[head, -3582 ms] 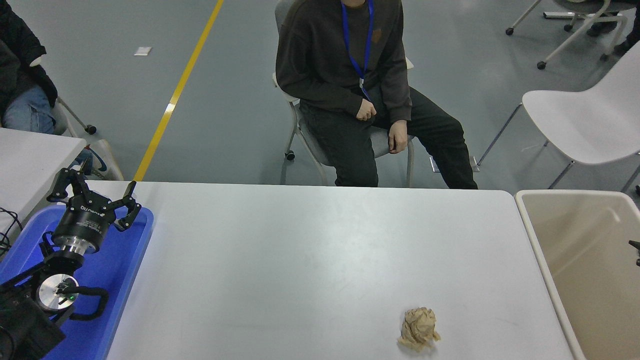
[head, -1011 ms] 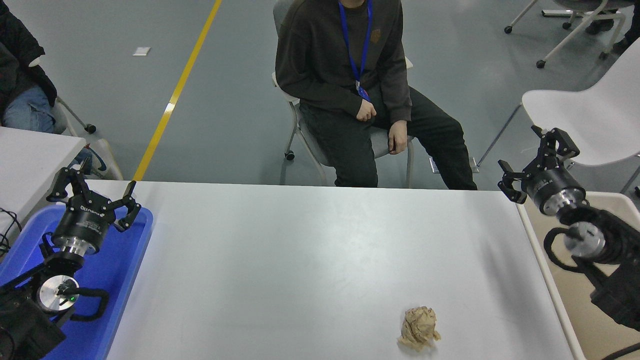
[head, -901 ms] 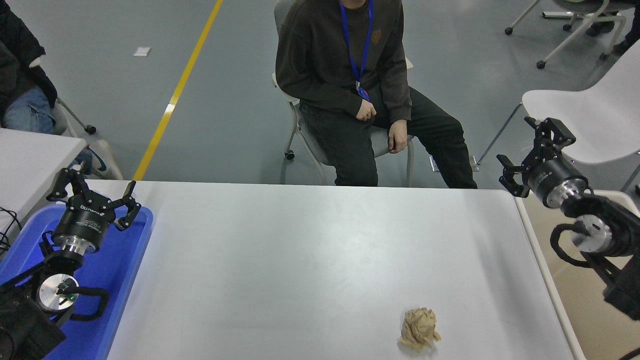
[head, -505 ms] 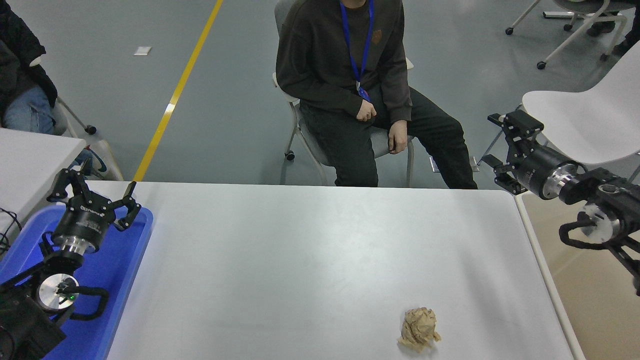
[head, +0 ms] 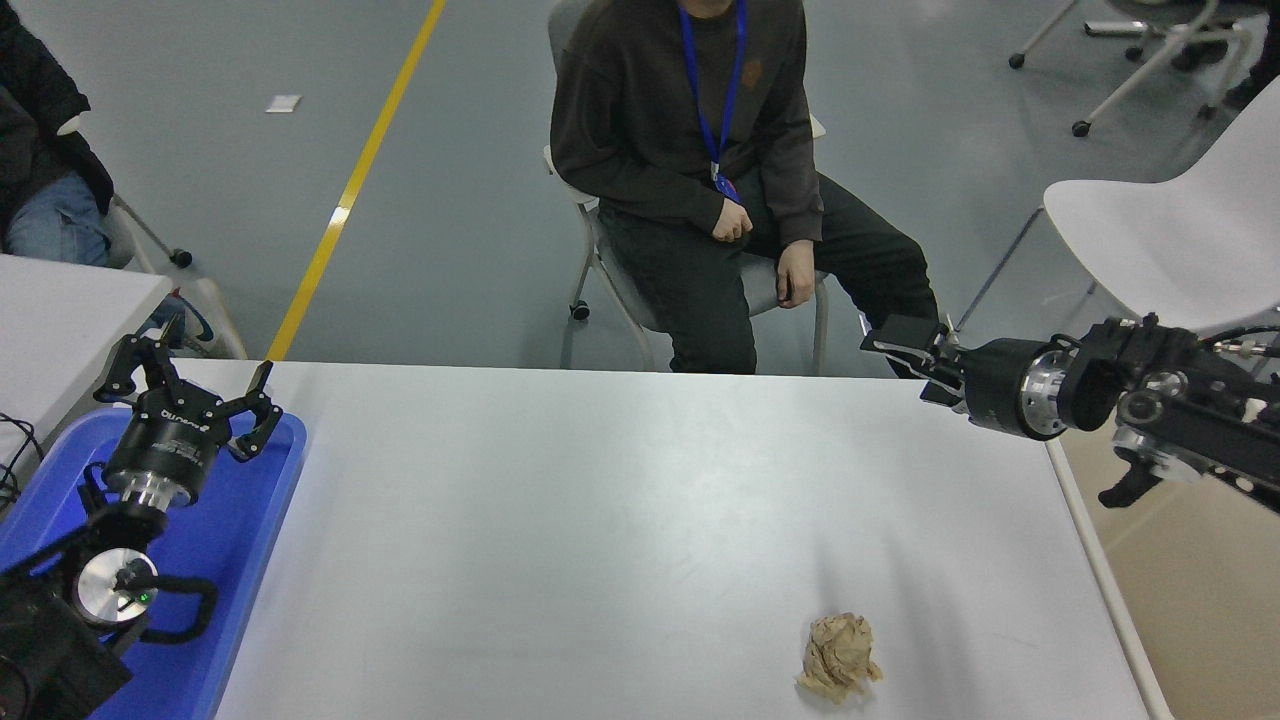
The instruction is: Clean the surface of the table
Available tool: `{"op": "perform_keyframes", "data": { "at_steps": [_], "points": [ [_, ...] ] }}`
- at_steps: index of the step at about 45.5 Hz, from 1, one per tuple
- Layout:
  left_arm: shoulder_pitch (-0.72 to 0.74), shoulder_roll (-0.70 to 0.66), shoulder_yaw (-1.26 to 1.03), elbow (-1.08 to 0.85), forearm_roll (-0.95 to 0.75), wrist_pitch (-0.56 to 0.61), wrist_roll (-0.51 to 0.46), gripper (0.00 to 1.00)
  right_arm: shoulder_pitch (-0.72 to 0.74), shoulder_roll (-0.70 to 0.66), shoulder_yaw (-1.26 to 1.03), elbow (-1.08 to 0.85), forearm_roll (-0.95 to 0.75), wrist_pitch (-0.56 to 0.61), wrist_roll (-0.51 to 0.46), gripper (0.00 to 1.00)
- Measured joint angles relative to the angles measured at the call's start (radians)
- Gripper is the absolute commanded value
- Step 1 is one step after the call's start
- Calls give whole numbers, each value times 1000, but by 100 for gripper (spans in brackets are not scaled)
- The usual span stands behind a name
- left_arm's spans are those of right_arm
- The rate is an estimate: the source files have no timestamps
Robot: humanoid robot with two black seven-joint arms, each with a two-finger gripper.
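- One view only, the head camera, so everything below comes from it.
- Half a second ago my right gripper (head: 905,362) was up by the table's far right corner, pointing away; now the arm has swung round and lies nearly level, reaching leftward over the far right edge of the table (head: 600,500).
- Its fingers show edge-on as a thin dark stack, so I cannot tell how far apart they are; nothing is in them that I can see.
- I read this as the start of the approach: the paper ball (head: 838,655) sits untouched near the front edge, right of centre, well apart from the gripper, and has not moved.
- The next move, I judge, needs the wrist to come toward me and tip down over the ball.
- My left gripper (head: 190,385) is parked at the lower left above the blue tray (head: 250,520), fingers spread wide, holding nothing.
- The tabletop is white-grey, smooth and faintly glossy.
- The beige bin (head: 1180,600) stands touching the table's right end, under my right arm.
- A person (head: 700,180) sits on a chair past the far edge, hands in lap; grey floor with a yellow line (head: 355,180), a white chair (head: 1170,240) at the right.
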Motion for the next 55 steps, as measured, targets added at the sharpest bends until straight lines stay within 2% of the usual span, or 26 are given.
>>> {"op": "perform_keyframes", "data": {
  "at_steps": [10,28,41,55],
  "points": [
    [0,0,0,0,0,0,0,100,95,65,-162,72,-42,75,-36,99],
    [0,0,0,0,0,0,0,100,135,254,-366,100,-257,108,-65,99],
    [0,0,0,0,0,0,0,100,131,362,-486,87,-325,116,-67,99],
    [0,0,0,0,0,0,0,100,67,416,-535,53,-456,116,-66,99]
  ]
}}
